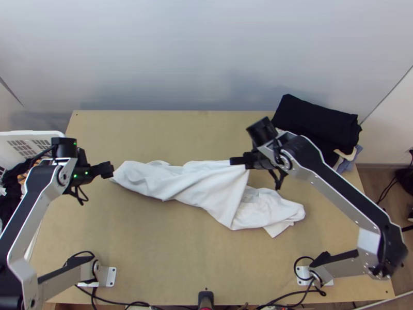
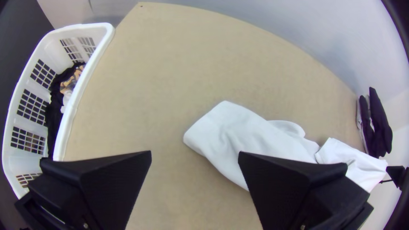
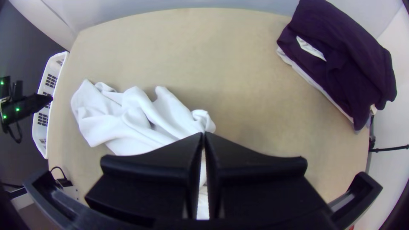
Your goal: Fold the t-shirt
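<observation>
One white t-shirt (image 1: 206, 188) lies bunched across the middle of the light wooden table (image 1: 155, 248), a long, twisted band of soft, matte cloth. Its end toward the left arm is blunt and rounded; deep creases slant along the middle, and the end nearer the right arm's base spreads into crumpled lobes with a pointed corner. The right gripper (image 1: 233, 160) is clenched on a pinch of the fabric, drawing it into a raised peak, its wide, flat black fingers (image 3: 166, 159) pressed together. The left gripper (image 1: 111, 169) is parted and grips nothing, near the rounded end in the top view. Beyond the right arm sits a stack of dark folded cloth (image 1: 316, 121), smooth and thick-edged, with paler layers beneath. At the opposite side stands a white plastic basket (image 2: 108, 32), its walls pierced by square grids, holding rumpled black fabric (image 2: 54, 106).
</observation>
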`<state>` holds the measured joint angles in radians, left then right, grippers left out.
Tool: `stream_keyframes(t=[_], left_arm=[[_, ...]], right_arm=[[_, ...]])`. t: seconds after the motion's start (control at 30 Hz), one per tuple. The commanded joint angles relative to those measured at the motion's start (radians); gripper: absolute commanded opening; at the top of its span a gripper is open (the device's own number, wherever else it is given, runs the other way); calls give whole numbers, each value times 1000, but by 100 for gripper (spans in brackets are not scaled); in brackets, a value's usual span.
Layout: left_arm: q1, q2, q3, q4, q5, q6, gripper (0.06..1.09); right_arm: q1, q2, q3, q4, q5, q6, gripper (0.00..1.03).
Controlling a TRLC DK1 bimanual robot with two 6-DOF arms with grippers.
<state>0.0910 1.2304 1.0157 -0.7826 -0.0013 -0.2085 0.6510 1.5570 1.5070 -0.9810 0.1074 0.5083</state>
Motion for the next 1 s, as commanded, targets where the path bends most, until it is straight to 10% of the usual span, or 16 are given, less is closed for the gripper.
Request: stream_keyframes(t=[0.0, 0.17, 0.4, 0.97], left_arm=[[-22, 130, 14, 34, 35, -15, 105], [-20, 208, 9, 187, 60, 8, 105], [85, 336, 41, 325, 336, 8, 105], [312, 566, 141, 181, 853, 107, 103]], right_arm=[[-40, -89, -70, 2, 0, -1, 3], [-59, -124, -100, 2, 0, -4, 3], [-68, -132, -102, 4, 0, -5, 3], [-108, -149, -128, 15, 0, -8, 3]])
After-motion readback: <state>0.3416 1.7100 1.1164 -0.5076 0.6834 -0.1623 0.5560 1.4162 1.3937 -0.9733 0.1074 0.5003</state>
